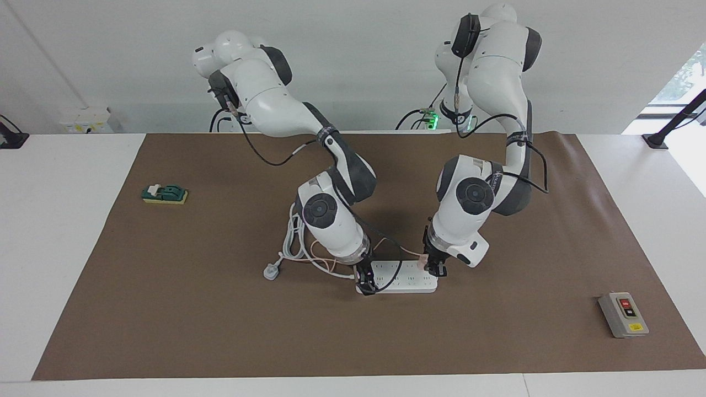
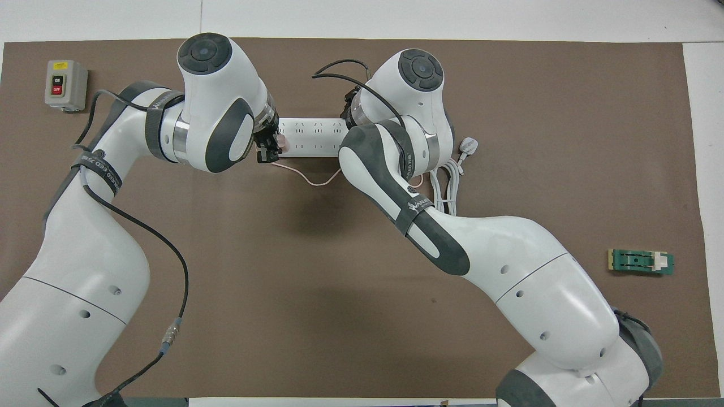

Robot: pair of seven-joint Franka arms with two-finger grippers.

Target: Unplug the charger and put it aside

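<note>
The charger (image 1: 422,263), a small pale pink cube, sits plugged into the white power strip (image 1: 408,277) at the end toward the left arm. Its thin pink cable (image 2: 317,182) loops over the mat on the side nearer the robots. My left gripper (image 1: 434,268) is down at that end, shut on the charger (image 2: 281,141). My right gripper (image 1: 365,285) is down at the strip's end toward the right arm, touching it. In the overhead view my right wrist hides that gripper, while the left gripper (image 2: 270,150) shows at the strip (image 2: 311,138).
The strip's thick white cord (image 1: 292,242) lies coiled toward the right arm's end and stops at a plug (image 1: 271,271). A grey box with red and black buttons (image 1: 623,315) stands toward the left arm's end. A green block (image 1: 164,194) lies toward the right arm's end.
</note>
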